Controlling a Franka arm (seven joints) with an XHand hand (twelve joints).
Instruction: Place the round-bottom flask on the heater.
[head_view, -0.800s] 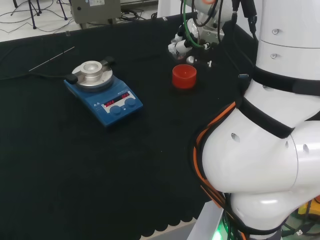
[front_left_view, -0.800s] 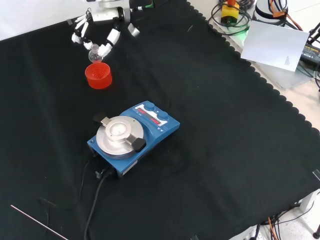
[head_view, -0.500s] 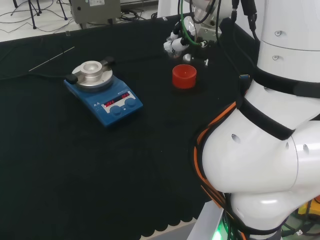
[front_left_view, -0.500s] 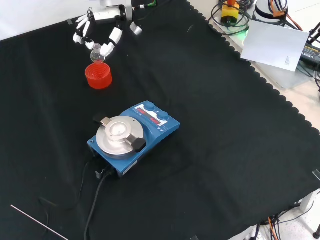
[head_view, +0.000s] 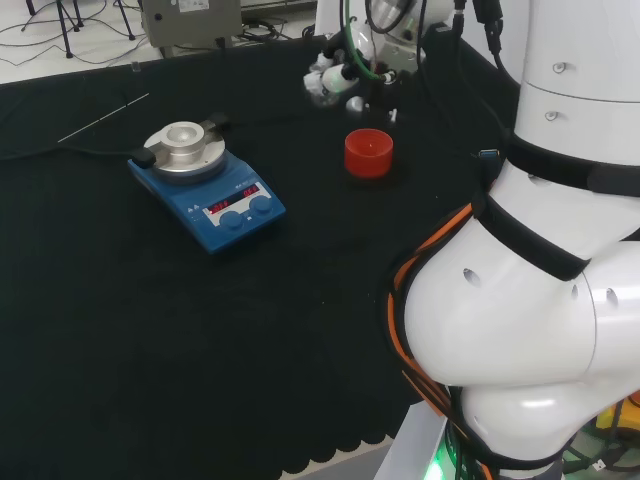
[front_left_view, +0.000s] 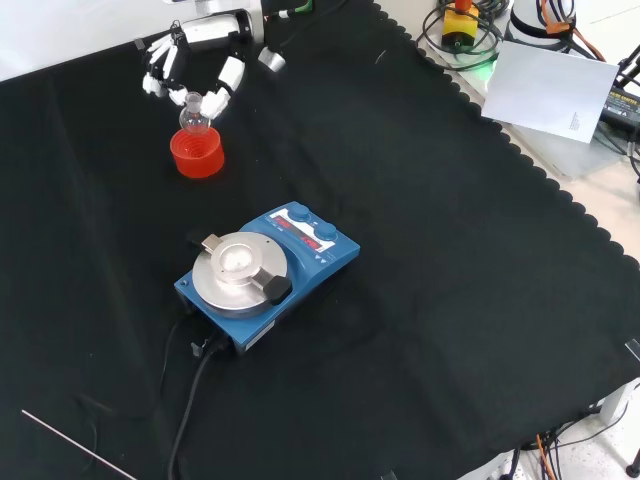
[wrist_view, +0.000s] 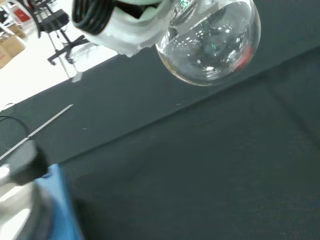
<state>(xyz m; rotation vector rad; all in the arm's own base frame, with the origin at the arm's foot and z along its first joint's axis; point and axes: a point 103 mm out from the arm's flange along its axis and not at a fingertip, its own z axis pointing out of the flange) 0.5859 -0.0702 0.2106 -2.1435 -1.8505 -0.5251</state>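
The clear round flask (front_left_view: 194, 116) hangs in the air, its neck pinched between the curled fingers of the hand (front_left_view: 190, 62), just above the red ring stand (front_left_view: 196, 153). In the front view the blue heater (front_left_view: 266, 274) sits on the black cloth (front_left_view: 450, 300) at about five o'clock from the stand, well apart.

Clear glossy glass flask (wrist_view: 210, 42) – matt black cloth (front_left_view: 450, 250) – brushed metal heater plate (front_left_view: 237, 265)
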